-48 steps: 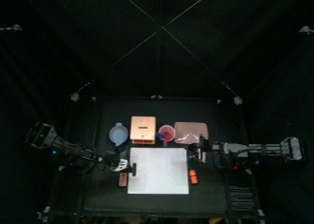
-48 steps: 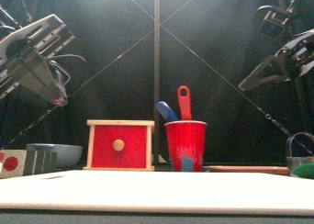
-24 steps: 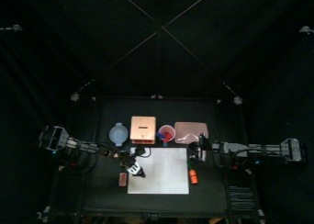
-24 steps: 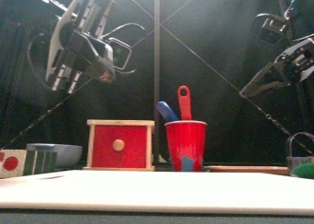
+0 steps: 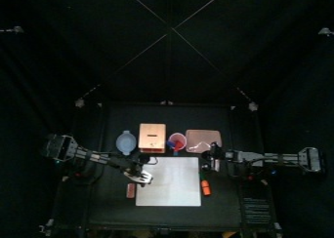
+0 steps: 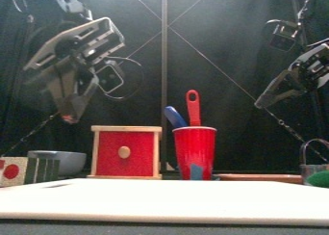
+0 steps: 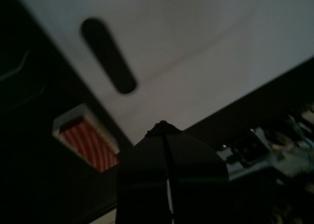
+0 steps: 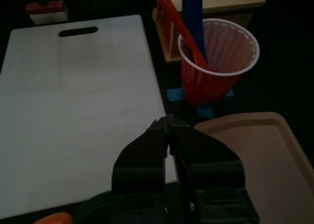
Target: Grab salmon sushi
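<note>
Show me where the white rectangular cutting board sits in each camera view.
Top view: white rectangular cutting board, low centre.
Front view: pale slab across the bottom.
Left wrist view: white surface with dark slot.
Right wrist view: white surface beside the red plastic cup.
Shared landmark: that cup, absent left wrist.

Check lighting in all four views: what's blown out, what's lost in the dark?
Top view: the white board is the only bright patch; arms blend into the black table. Front view: light comes from above and the board's edge is a pale band. Left wrist view: board glaring, left hand a silhouette, salmon sushi dim but readable. Right wrist view: red cup well lit, right hand dark.
</note>
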`<move>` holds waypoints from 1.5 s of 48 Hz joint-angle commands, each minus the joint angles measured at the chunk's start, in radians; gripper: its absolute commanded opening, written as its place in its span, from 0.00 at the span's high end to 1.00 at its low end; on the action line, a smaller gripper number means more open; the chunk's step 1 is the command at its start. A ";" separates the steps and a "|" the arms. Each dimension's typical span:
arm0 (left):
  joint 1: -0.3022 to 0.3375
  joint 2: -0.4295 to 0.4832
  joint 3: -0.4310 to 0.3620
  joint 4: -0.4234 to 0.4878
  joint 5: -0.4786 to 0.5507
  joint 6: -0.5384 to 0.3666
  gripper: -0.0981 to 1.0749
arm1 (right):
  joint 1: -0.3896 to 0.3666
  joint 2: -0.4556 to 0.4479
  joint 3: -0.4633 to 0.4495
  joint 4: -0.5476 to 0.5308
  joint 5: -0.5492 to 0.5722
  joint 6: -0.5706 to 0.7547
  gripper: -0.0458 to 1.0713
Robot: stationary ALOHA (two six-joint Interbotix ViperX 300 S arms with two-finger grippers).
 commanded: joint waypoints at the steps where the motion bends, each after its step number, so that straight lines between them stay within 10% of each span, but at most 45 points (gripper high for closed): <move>1: -0.032 -0.020 -0.014 0.044 0.061 -0.081 0.82 | -0.005 0.002 -0.009 0.002 0.000 0.002 0.94; 28: -0.109 0.075 -0.003 -0.017 0.091 -0.198 0.11 | -0.006 0.002 -0.005 0.002 0.020 0.002 0.94; 72: -0.114 0.179 0.020 0.029 0.043 -0.262 0.28 | -0.009 0.005 0.006 0.002 0.023 0.002 0.94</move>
